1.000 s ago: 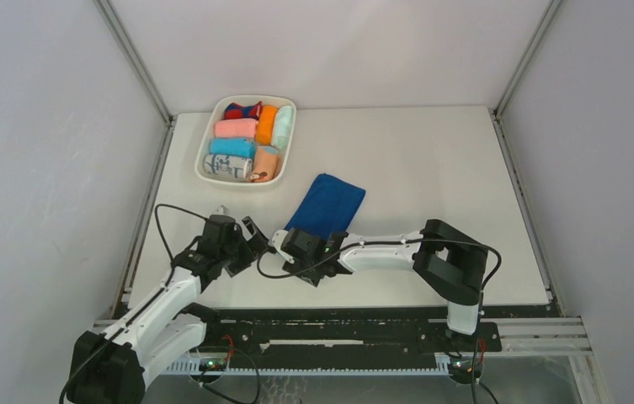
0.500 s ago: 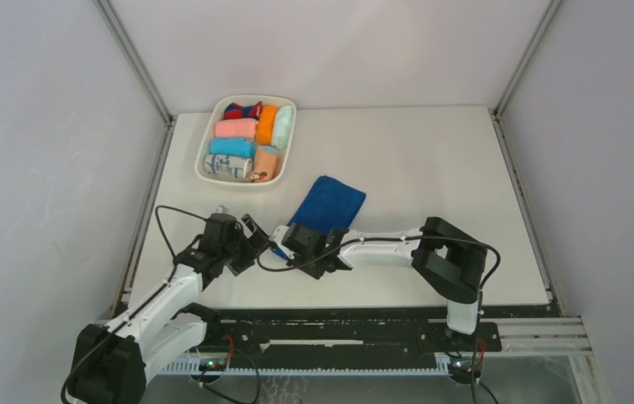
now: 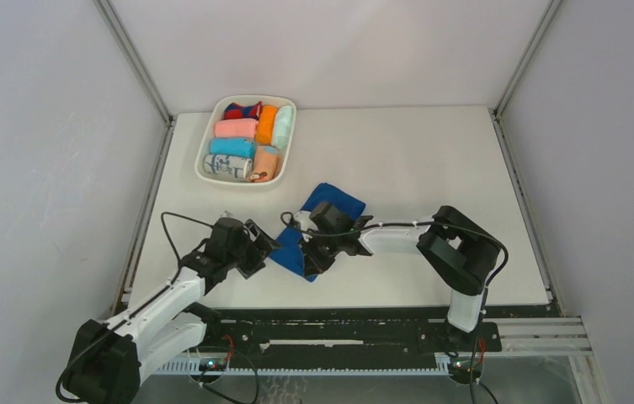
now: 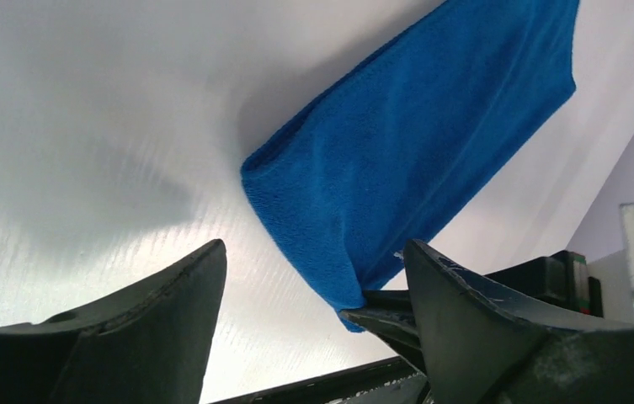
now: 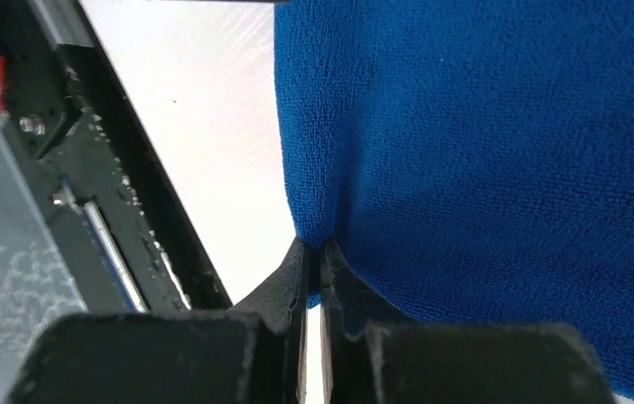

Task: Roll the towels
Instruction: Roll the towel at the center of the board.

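The royal-blue towel (image 3: 336, 200) lies slantwise on the white table (image 3: 431, 168), its near end (image 3: 290, 252) lifted a little. My right gripper (image 3: 308, 261) is shut on that end's corner; in the right wrist view its fingertips (image 5: 314, 252) pinch the blue terry (image 5: 482, 160). My left gripper (image 3: 264, 246) stands open just left of the same end. In the left wrist view the towel (image 4: 414, 143) hangs between its open fingers (image 4: 153, 328), apart from them, and the right gripper's fingertips (image 4: 385, 310) hold the corner. A peach-orange roll (image 3: 266, 163) lies in the tray.
A white tray (image 3: 204, 151) at the back left holds several rolled cloths: pink, orange, mint, light blue, a white printed one. The black rail (image 3: 338, 324) runs along the table's near edge, close behind both grippers. Grey walls enclose the table on three sides.
My right gripper has shut on the towel's near corner. My left gripper has shifted right toward the towel and narrowed slightly.
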Robot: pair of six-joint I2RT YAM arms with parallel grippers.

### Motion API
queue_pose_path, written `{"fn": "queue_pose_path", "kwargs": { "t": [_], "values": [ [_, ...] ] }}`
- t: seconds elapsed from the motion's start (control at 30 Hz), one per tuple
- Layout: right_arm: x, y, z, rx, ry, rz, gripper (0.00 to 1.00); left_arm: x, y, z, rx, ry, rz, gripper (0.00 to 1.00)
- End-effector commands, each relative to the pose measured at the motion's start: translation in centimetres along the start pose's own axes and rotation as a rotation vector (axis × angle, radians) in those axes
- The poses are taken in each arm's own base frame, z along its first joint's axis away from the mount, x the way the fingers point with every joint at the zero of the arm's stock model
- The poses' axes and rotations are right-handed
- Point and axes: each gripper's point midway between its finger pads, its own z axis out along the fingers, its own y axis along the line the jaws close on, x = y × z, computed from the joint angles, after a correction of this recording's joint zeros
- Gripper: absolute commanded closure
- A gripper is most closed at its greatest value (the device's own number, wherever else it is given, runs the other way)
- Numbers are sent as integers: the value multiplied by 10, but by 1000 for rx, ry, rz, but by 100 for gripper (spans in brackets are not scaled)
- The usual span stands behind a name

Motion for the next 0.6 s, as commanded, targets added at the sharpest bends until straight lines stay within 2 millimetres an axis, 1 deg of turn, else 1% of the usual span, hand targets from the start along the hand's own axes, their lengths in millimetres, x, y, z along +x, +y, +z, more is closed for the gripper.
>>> {"fn": "queue_pose_path", "kwargs": {
  "t": [0.0,0.13,0.37,0.5,0.53,0.57],
  "values": [
    [-27,27,-14,-215,-132,97,100,1,4,4,8,-24,-65,21],
    [-24,20,-13,-254,-150,167,100,1,3,6,11,-25,-82,29],
    [-18,15,-7,-289,-147,224,100,-7,-2,16,-16,-46,-75,39],
    [-15,12,-5,-312,-148,250,100,-12,2,24,-64,-60,-61,49],
    [-15,11,-4,-309,-148,251,100,-12,1,25,-65,-60,-59,52],
    [-15,11,-4,-308,-147,250,100,-13,1,25,-68,-63,-59,54]
  ]
}}
